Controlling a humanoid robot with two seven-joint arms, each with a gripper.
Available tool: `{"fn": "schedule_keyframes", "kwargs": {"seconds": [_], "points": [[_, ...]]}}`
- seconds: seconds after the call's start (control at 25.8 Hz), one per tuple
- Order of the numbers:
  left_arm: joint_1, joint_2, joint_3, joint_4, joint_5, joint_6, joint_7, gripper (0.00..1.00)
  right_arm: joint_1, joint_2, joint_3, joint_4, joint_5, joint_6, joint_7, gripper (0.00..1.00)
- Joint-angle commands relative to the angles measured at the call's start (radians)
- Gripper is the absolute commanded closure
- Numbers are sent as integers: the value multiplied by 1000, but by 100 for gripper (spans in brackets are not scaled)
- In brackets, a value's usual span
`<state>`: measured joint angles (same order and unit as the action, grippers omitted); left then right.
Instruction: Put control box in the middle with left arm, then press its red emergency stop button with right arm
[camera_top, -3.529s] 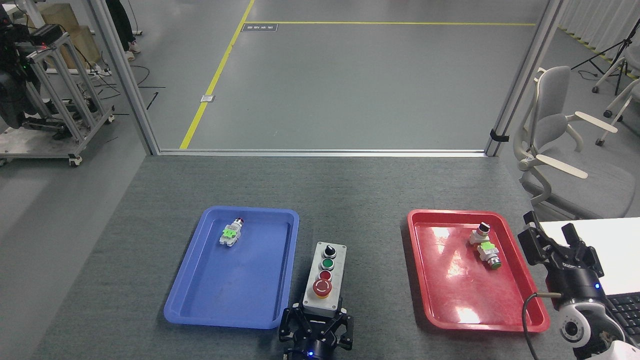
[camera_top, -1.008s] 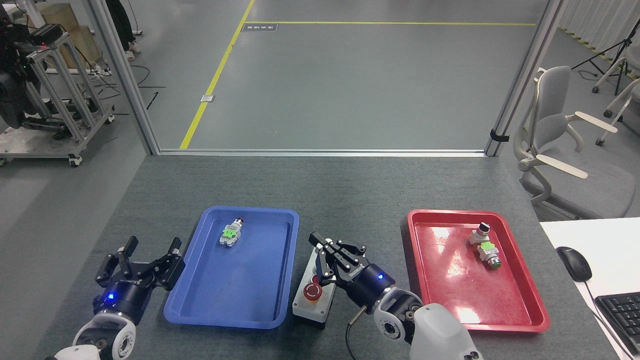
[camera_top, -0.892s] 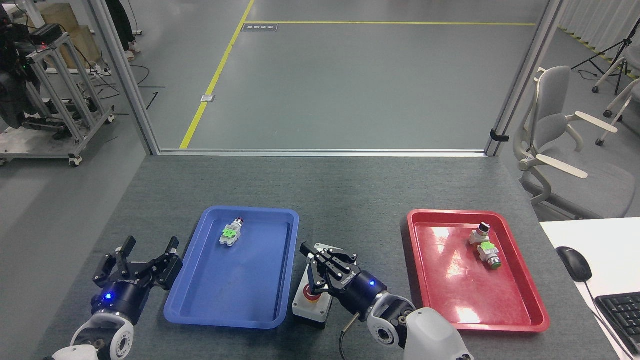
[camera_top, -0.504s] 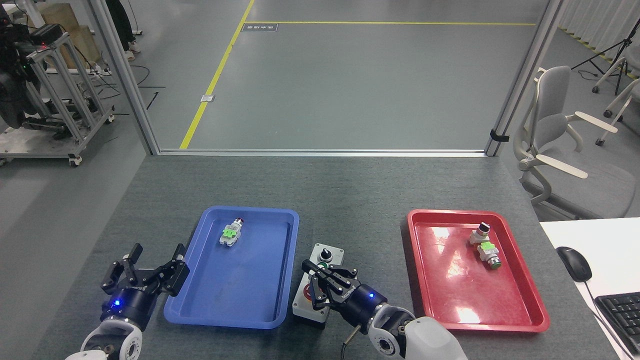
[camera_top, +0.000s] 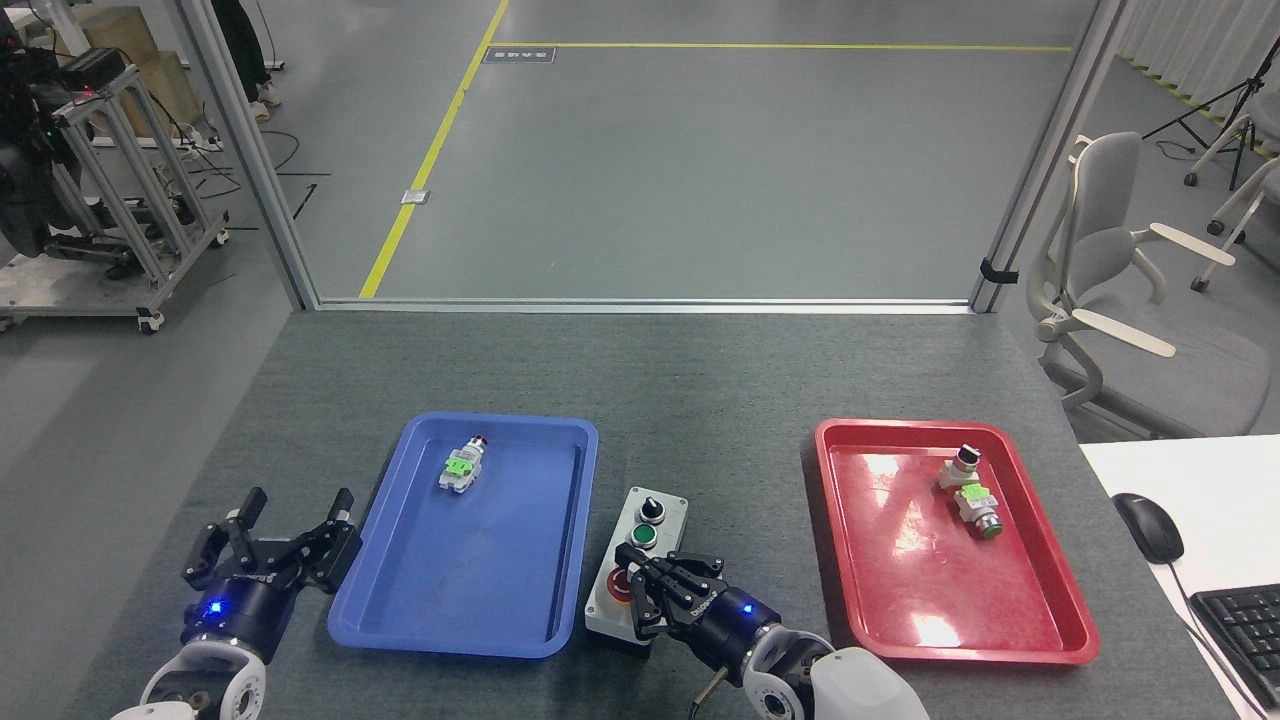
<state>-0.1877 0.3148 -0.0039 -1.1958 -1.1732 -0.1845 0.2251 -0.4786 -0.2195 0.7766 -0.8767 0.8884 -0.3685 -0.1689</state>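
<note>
A: Where the dark-grey felt-like tabletop (camera_top: 700, 380) lies bare, item one: the control box (camera_top: 640, 560), long, light grey on a black base, lying between a blue tray (camera_top: 400, 610) and a red tray (camera_top: 870, 630). Fittings?

B: Black knob (camera_top: 651, 509), green button (camera_top: 643, 536); the red emergency stop button (camera_top: 622, 585) partly hidden, much of its red top showing.

A: Trays?

B: Glossy moulded plastic, rounded corners. Blue holds one white-and-green switch part (camera_top: 461, 467); red holds two.

A: Room?

B: Grey floor, yellow line (camera_top: 430, 160), aluminium posts, a grey office chair (camera_top: 1110, 300).

A: Arms?

B: Right gripper (camera_top: 655, 590), black, blue-lit, over the box's near end, fingers drawn close over the big button; contact cannot be judged. Left gripper (camera_top: 270, 535) left of the blue tray, fingers spread, holding nothing.
</note>
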Motion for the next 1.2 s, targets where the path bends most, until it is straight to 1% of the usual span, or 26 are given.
{"fn": "schedule_keyframes", "kwargs": {"seconds": [0.0,0.19,0.35,0.43,0.5,0.58,0.62,0.66,0.7,0.78,0.85,1.01,1.09,1.16], "points": [[2,21,1,8,-2,-7,23,0,-6,3,24,28,1,0,0,100],[17,20,1,4,3,-12,39,0,-11,3,26,35,3,0,0,100],[20,-17,-8,-16,3,-10,39,0,-11,3,30,36,11,-1,0,100],[22,-43,-8,-25,1,-9,37,0,-11,3,29,38,30,-1,0,100],[43,-51,-8,-39,4,-10,37,0,-12,5,13,38,34,10,-1,100],[48,-49,-8,-45,4,-9,37,0,-28,6,1,35,21,14,-3,99],[48,-49,-8,-44,4,-10,39,0,-49,5,-22,24,18,11,-8,77],[48,-49,-8,-44,6,-10,37,0,-66,5,-57,18,12,5,-11,42],[48,-49,-7,-45,9,-10,37,0,-75,5,-103,5,0,3,-12,0],[48,-51,-7,-44,18,-10,37,0,-80,-11,-209,-36,-22,-1,-12,1],[48,-51,-5,-44,20,-12,37,0,-87,-32,-292,-56,-22,5,-12,1],[48,-53,1,-42,21,-27,36,0,-94,-136,-428,-57,-23,3,-12,1],[48,-53,1,-41,21,-30,37,0,-71,-190,-490,-57,-22,11,-14,1],[48,-54,5,-42,18,-38,33,0,-8,-227,-536,-57,-22,11,-14,1]]}}
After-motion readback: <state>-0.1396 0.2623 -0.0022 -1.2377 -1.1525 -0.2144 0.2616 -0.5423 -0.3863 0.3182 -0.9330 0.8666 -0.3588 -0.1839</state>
